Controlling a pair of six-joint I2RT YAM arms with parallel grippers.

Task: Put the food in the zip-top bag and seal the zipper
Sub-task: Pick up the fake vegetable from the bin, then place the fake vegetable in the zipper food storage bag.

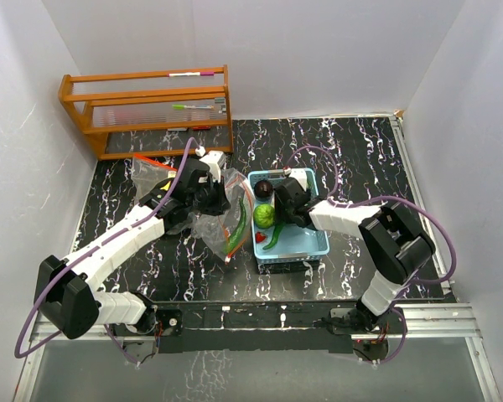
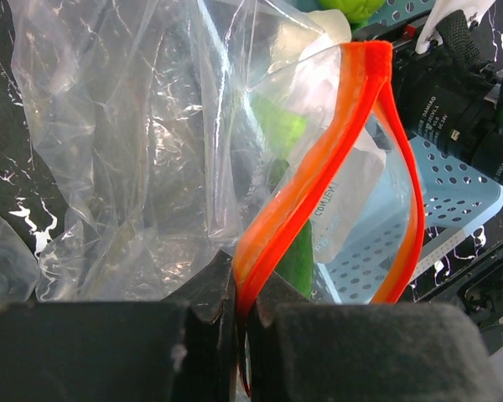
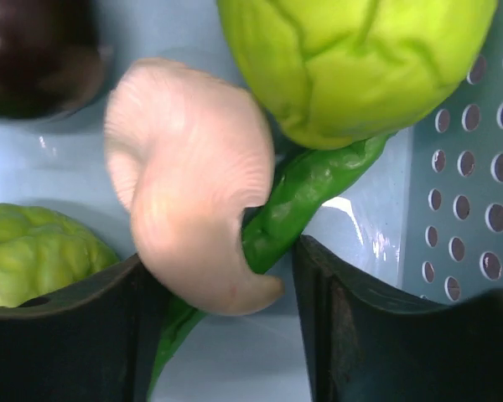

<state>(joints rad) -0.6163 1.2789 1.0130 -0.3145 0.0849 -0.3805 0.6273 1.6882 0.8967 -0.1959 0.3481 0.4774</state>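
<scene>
- Left gripper (image 2: 245, 293) is clamped tight on the zipper (image 2: 318, 180). Both dark fingers pinch the red-orange strip right at its near end, with no gap showing between them.
- From that pinch the strip rises and splits into 2 lips, so the mouth of the zip-top bag (image 2: 126, 134) gapes in a narrow loop.
- The bag sits crumpled on the black marbled table (image 1: 134, 142), just left of the blue basket (image 1: 314, 243), its mouth turned toward the basket.
- A long green piece (image 1: 237, 219) shows through the clear plastic, lying beside the strip.
- Over to the right gripper (image 3: 220, 255), down inside the basket: fingers apart, not closed on anything.
- Between those fingers are a pale pink mushroom-like piece (image 3: 193, 201) and a green pepper (image 3: 306, 188) running slantwise beneath it.
- The pink piece leans against the left finger. The pepper's edge comes right up to the tip of the right finger (image 3: 386, 335); actual contact there I cannot tell.
- 1 lime-green ball (image 3: 352, 59) sits just beyond the pepper, touching it. A 2nd lime-green ball (image 3: 33, 251) is beside the left finger.
- A dark purple ball (image 3: 33, 50) sits in the basket's far corner.
</scene>
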